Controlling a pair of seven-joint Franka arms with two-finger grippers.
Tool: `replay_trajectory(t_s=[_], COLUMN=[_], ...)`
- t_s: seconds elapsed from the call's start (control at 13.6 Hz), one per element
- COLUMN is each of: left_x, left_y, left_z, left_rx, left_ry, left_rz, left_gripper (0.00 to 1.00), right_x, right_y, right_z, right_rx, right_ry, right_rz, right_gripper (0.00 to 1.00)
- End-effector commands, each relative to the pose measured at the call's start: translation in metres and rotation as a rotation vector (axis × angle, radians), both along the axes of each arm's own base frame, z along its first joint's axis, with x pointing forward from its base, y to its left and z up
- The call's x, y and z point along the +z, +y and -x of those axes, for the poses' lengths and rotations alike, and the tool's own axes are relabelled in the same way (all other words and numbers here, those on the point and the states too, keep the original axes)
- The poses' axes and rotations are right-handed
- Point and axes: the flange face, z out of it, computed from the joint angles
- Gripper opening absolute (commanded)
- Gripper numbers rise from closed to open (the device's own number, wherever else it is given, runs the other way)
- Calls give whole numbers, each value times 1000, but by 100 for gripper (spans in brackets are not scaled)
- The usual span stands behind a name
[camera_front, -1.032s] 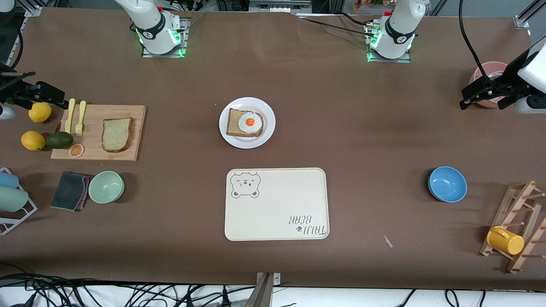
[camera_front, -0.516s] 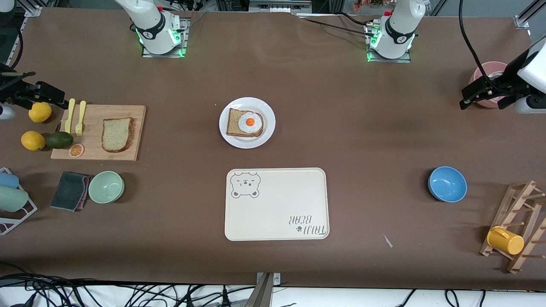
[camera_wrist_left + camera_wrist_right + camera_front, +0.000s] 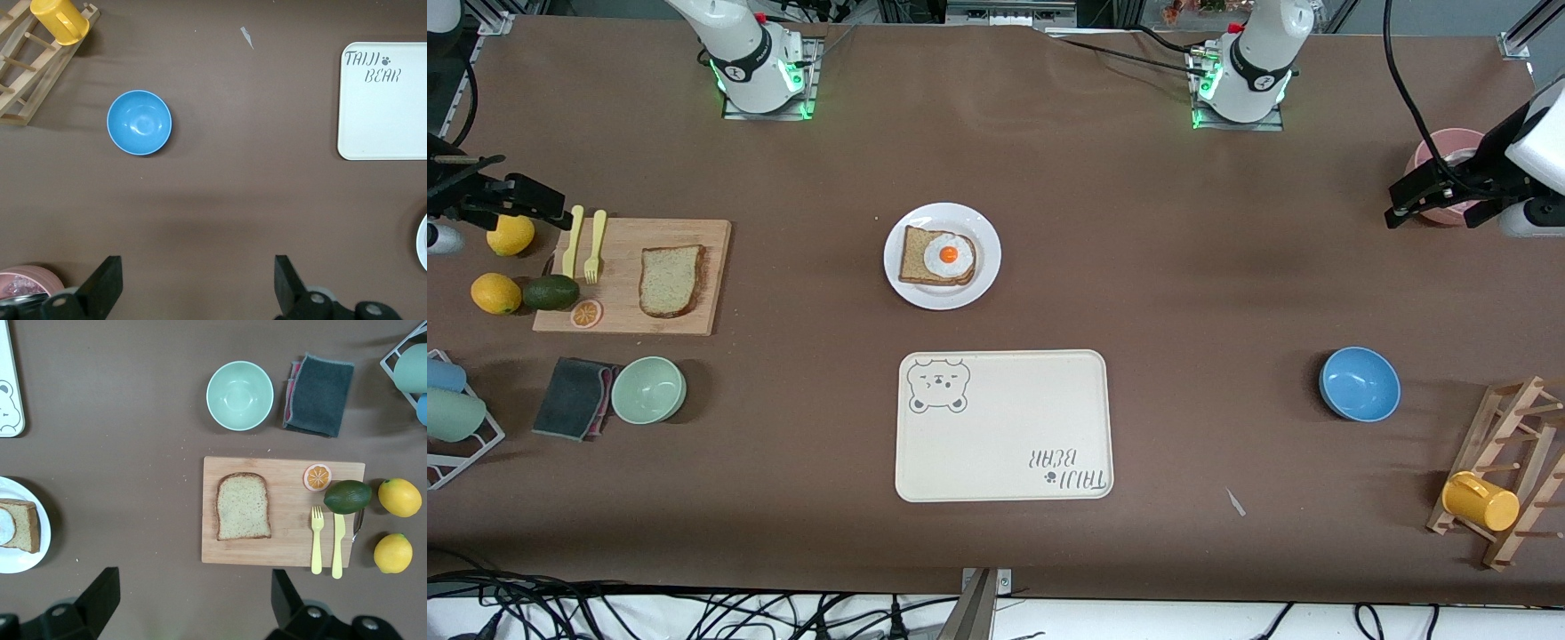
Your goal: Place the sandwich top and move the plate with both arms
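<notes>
I'm seeing both pincers gaping, empty: right pincer (image 3: 525,197) hanging over the lemon (image 3: 510,235), left pincer (image 3: 1414,197) over the pink bowl (image 3: 1436,147). Bread (image 3: 671,280) is lying on the board (image 3: 627,311); plate (image 3: 983,280) is sitting mid-table (image 3: 1183,293), farther than the tray (image 3: 1005,444).

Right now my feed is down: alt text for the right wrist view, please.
The sandwich top lies flat on a wooden cutting board, untouched, with the open right gripper hovering above. The plate with the egg-topped slice shows at the edge.
</notes>
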Motion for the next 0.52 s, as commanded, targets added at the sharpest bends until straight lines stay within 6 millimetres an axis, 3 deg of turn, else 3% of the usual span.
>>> replay_trajectory(t_s=[0.0,0.15,0.44], left_x=[4,4,4], left_y=[-3,-3,-1], left_z=[0,0,0], left_rx=[-4,-4,-10], left_ry=[5,5,4], left_rz=[29,29,28], left_gripper=[100,100,100], right_x=[-3,-4,-29], right_y=[0,1,-3], right_z=[1,-3,-22], right_rx=[-2,-7,-10], right_ry=[10,7,34], right_rz=[2,-1,-9], right_gripper=[100,100,100])
